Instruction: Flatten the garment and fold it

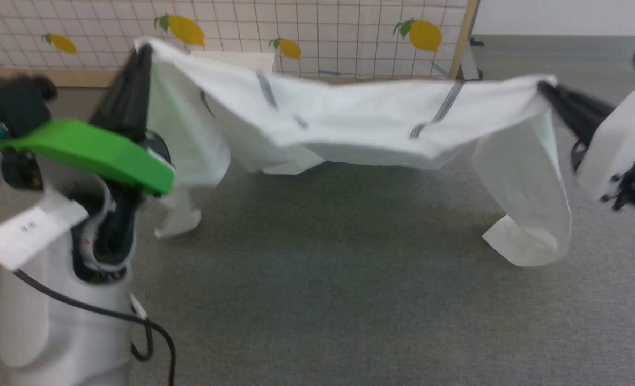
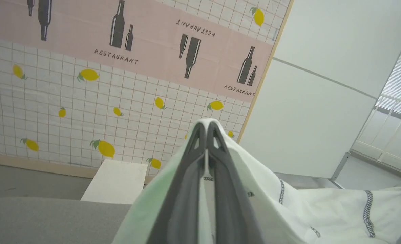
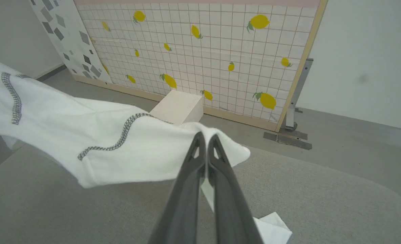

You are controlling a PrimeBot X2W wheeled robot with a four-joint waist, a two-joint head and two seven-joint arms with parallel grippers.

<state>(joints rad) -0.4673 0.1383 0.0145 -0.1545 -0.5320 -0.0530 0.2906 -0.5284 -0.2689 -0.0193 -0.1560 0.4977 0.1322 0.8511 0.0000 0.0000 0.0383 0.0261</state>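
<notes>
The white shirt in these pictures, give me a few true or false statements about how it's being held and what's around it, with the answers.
1. The garment is stretched in the air between the left gripper and the right gripper. True.
2. The left gripper's fingers are spread open, clear of the cloth. False: they are shut on the garment's edge.
3. The garment lies folded flat on the grey surface. False: it is held up, with loose ends hanging down to that surface.
4. A white box stands by the lemon-patterned wall. True.
</notes>
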